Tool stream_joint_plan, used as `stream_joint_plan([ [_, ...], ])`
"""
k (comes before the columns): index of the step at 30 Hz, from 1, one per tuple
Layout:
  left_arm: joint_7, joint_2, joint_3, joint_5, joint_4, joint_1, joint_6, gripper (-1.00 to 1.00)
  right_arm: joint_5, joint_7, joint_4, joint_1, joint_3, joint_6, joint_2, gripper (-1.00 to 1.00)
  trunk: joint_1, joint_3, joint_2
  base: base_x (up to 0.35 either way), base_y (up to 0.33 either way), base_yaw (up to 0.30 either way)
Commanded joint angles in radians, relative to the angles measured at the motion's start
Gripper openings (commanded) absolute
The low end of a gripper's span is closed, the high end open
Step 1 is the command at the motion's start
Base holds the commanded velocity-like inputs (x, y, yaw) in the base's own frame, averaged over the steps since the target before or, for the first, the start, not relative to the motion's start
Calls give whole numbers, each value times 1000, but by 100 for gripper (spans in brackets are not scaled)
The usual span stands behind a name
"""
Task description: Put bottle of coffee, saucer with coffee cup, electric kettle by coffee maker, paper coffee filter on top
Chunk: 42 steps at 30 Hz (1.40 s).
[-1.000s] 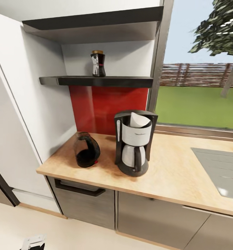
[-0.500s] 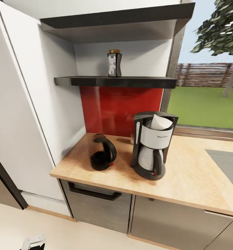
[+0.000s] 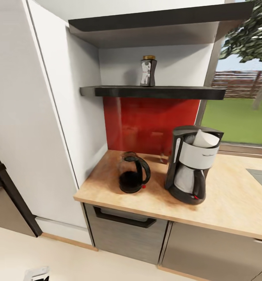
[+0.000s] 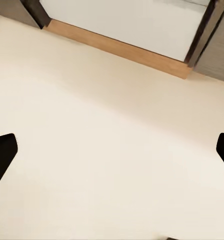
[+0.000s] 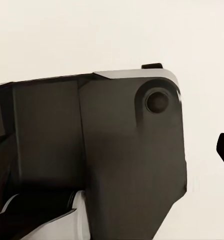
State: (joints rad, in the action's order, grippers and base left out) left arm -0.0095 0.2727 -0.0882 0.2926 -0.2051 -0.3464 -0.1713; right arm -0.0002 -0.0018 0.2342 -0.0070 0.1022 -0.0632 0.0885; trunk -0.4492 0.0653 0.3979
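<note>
Wooden bench [image 3: 232, 203] carried the kettle [image 3: 133, 178] near its left edge, just beside the coffee maker [image 3: 193, 164] topped with a paper filter [image 3: 206, 139]. On the shelf [image 3: 154, 92] stood the coffee bottle [image 3: 148, 70]. Left claw [image 4: 112, 155] was spread over floor [image 4: 102, 150]; the right claw's state could not be told.

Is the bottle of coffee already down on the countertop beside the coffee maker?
No, the bottle of coffee stands on the dark shelf, above the coffee maker.

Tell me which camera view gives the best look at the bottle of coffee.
The head view: the bottle of coffee stands whole and upright on the dark kitchen shelf. The left wrist view looks at pale floor and the right wrist view at a dark robot part instead.
</note>
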Motion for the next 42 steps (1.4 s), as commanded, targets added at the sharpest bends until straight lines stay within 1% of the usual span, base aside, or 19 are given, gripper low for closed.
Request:
stream_joint_plan([
  [1, -1, 2, -8, 11, 1, -1, -3, 100, 0, 0, 0, -1, 7, -4, 1, 100, -1, 2, 2, 136, 336, 0],
  [6, 6, 6, -10, 6, 4, 6, 1, 100, 0, 0, -2, -1, 5, -4, 0, 100, -1, 2, 2, 139, 336, 0],
  [13, 8, 8, -17, 0, 5, 100, 4, 100, 0, 3, -4, -1, 1, -4, 3, 100, -1, 2, 2, 105, 336, 0],
  [16, 10, 8, -17, -1, 6, 121, 5, 100, 0, 5, -4, -1, 1, -3, 4, 100, -1, 2, 2, 129, 320, 0],
  [25, 11, 4, -18, -1, 40, 134, 3, 100, 0, 5, -4, -1, 2, -3, 5, 100, -1, 2, 2, 73, 264, 0],
  [32, 11, 9, -18, -1, 70, 135, 3, 100, -1, 5, -3, -1, 4, -3, 5, 100, -1, 2, 2, 2, 30, -8],
  [37, 11, 10, -19, 0, 74, 146, 3, 100, -1, 5, -2, -1, 4, -3, 5, 100, -1, 2, 2, 0, 25, -140],
  [42, 11, 11, -18, 0, 75, 148, 3, 100, -3, 4, 1, -1, 4, -3, 6, 100, -1, 2, 2, 0, 199, -35],
])
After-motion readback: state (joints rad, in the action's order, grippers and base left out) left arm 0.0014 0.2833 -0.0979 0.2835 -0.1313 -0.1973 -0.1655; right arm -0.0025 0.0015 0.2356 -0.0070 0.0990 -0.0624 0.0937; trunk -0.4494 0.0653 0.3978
